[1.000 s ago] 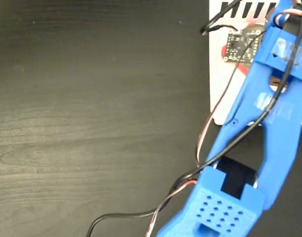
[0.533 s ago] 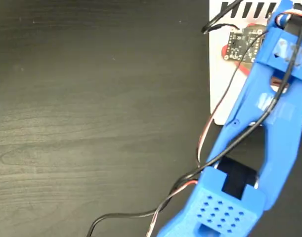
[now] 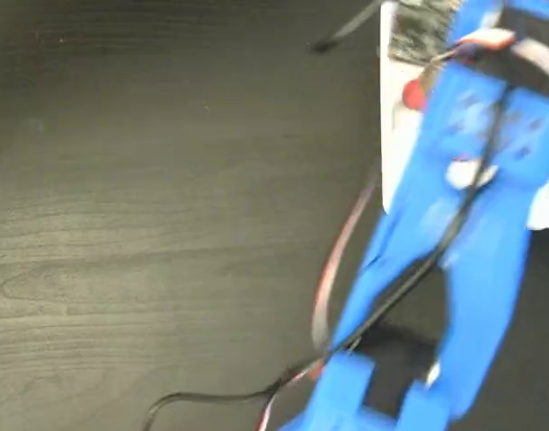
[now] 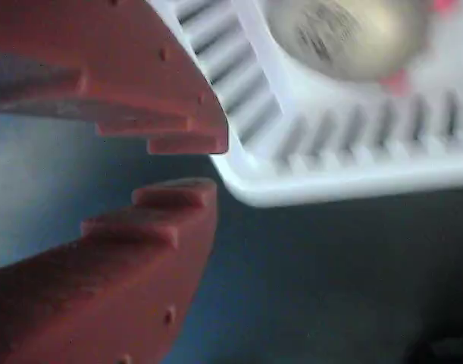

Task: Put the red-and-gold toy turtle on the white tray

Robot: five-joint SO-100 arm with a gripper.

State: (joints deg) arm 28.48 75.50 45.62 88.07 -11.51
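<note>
One turtle (image 4: 351, 34) lies on the white tray (image 4: 345, 178), near its striped edge, free of the claw (image 4: 182, 167). The claw's red fingers (image 4: 151, 91) stand slightly apart and hold nothing. The placing looks done; next, the blue arm (image 3: 463, 224) likely needs only to back away clear of the tray.

This looks like a hobby robotics bench or small lab. A dark wood-grain table (image 3: 148, 206) fills most of the fixed view. At the right of that frame a blue plastic arm (image 3: 454, 233) with loose wires (image 3: 332, 269) reaches over it, blurred. Nothing else of the room shows.
</note>
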